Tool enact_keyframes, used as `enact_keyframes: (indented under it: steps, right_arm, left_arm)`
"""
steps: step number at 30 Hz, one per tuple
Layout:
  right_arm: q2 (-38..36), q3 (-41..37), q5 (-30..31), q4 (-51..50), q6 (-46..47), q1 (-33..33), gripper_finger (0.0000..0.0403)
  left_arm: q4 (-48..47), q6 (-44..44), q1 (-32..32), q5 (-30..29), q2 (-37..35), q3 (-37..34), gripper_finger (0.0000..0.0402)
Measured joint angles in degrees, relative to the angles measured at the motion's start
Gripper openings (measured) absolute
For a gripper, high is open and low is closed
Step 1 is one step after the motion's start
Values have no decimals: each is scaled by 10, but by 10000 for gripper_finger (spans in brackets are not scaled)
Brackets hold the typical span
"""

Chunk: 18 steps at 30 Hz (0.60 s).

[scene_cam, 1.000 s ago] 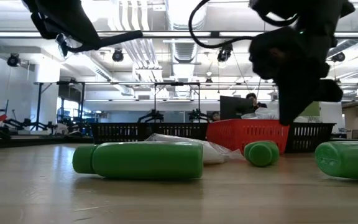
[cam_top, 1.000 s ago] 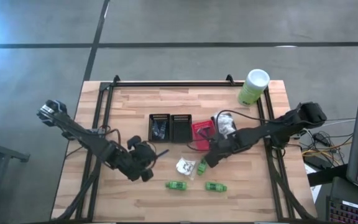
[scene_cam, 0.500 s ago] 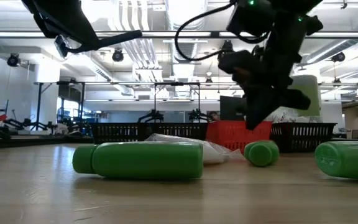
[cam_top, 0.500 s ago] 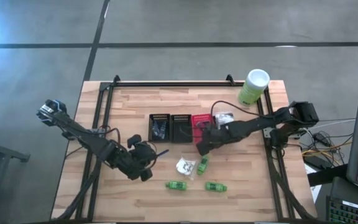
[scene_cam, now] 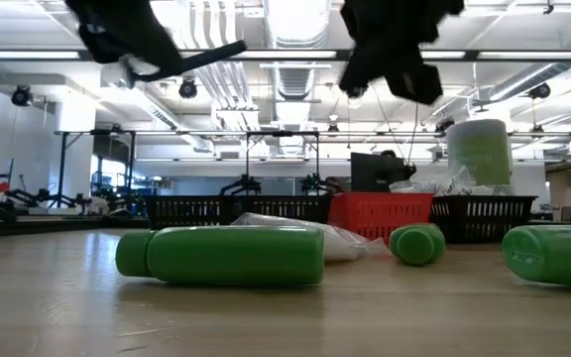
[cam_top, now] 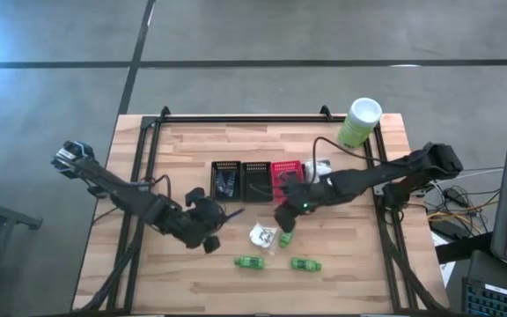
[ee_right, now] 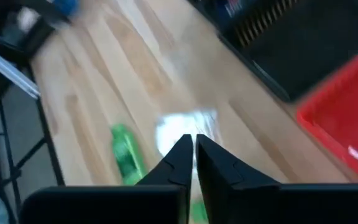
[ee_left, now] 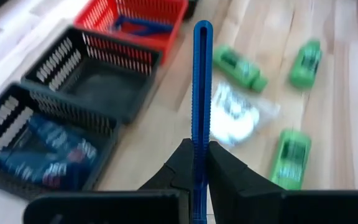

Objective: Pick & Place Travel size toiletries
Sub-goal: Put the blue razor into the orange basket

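A: Where's the blue stick (ee_left: 201,93)?

B: Clamped in the left hand (cam_top: 209,214), fingers pinched on its lower end. Long axis runs straight out past the fingertips, toward the baskets.

A: Which basket's nearest that hand?

B: The black basket w/ dark blue items (cam_top: 225,180), just ahead of it; empty-looking black basket (cam_top: 256,180) next, red basket (cam_top: 285,174) after that. My guess: drop goes into the red one, stick needs to pass to the right hand first.

A: And the rest?

B: White packet (cam_top: 262,234) and one green bottle (cam_top: 285,236) lie on the desk (cam_top: 183,150) just under the right hand (cam_top: 282,217); two more green bottles (cam_top: 251,262) beyond, nearer the desk's front edge.

A: Right hand's state?

B: Fingers pressed together, nothing between them, hovering above packet and bottle. It's the nearer arm for those.
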Motion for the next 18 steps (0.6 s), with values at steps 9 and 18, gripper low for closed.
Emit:
enact_keyframes:
  steps: [9, 18]
  right_arm:
    - [-1, 75, 86, 5, -40, 17, 123]
    - [-2, 128, 238, 6, -27, 38, 222]
  left_arm:
    - [233, 61, 73, 18, -10, -37, 26]
    - [372, 163, 104, -12, -10, -39, 26]
